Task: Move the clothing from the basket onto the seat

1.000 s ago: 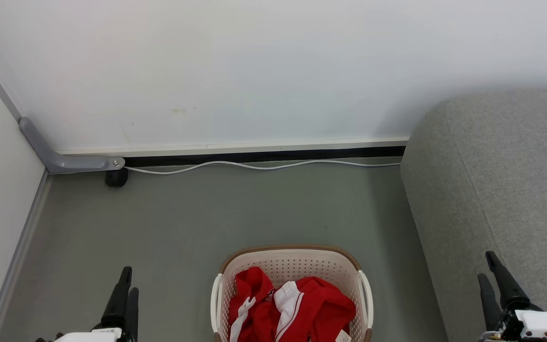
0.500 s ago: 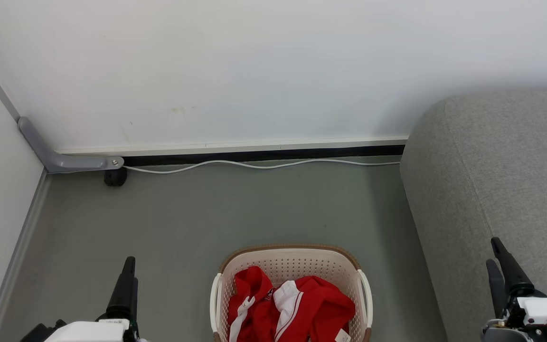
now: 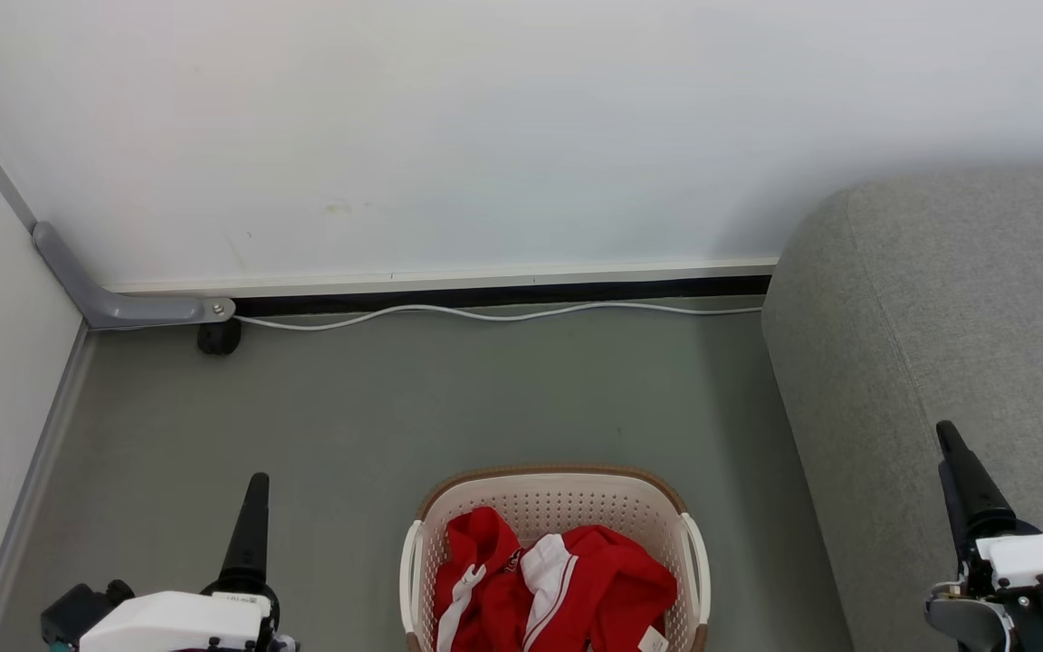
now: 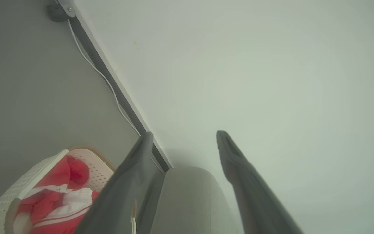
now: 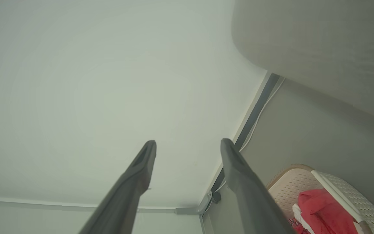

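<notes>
Bright red clothing [image 3: 558,589] with white panels and stripes, heaped loose inside the cream basket [image 3: 567,503], a small white tag at the near right edge; the boundary between the two garments hard to make out from the head view. Nothing lifted yet, nothing on the seat [image 3: 965,317]. Basket standing on the grey floor [image 3: 395,407] squarely in front of the robot, between the two arms, probably so placed for a reach from either side. Grey upholstered seat just to the basket's right, rounded corner toward the white wall [image 3: 485,136], near enough for a short carry across. Left gripper [image 4: 184,136] low at the left, well clear of the basket, fingers spread wide in the left wrist view and grasping nothing, pointed toward wall and seat corner rather than down at the cloth. Right gripper [image 5: 188,143] set a little higher at the right, showing against the seat's grey fabric in the head view, fingers likewise parted and empty. Both seemingly poised in ready positions ahead of a first reach into the basket. White cable [image 3: 485,316] along the skirting at the back, well apart from everything in play and no likely snag.
</notes>
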Motion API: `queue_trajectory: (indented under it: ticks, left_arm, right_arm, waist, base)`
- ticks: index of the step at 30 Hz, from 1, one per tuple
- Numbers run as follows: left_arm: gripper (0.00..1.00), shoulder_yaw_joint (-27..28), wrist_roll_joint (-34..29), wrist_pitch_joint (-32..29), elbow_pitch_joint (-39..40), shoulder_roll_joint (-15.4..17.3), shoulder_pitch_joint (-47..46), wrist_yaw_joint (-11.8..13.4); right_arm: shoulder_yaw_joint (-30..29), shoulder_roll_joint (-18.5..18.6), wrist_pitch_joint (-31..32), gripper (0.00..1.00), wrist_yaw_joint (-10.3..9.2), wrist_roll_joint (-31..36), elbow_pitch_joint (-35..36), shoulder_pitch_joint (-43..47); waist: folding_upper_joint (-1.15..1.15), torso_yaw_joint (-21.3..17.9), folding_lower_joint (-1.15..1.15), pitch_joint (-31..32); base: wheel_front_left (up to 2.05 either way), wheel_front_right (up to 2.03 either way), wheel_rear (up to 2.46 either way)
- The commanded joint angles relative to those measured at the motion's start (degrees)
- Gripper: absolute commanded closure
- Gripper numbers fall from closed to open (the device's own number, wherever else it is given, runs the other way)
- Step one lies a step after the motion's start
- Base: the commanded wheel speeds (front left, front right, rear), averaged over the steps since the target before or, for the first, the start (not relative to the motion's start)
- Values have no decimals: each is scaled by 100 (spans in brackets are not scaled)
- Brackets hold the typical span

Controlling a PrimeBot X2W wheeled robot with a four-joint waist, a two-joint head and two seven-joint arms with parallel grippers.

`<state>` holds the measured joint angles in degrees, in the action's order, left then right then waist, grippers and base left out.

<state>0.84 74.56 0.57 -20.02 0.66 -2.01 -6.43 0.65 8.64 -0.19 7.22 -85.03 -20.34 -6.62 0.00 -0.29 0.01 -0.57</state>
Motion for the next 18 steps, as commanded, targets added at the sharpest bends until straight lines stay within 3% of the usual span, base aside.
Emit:
queue_trajectory:
  ticks: [1, 18]
  left_arm:
    - [0, 29, -201, 54, 191, 69, -358, 35]
    - [0, -358, -2008, 339, 218, 101, -514, 368]
  right_arm:
    - [58, 191, -90, 0, 20, 141, 120, -312]
    - [407, 528, -376, 0, 21, 1584, 33, -571]
  waist:
    - [0, -2, -1, -1]
    - [0, -5, -1, -3]
  base:
    - [0, 0, 0]
    - [0, 0, 0]
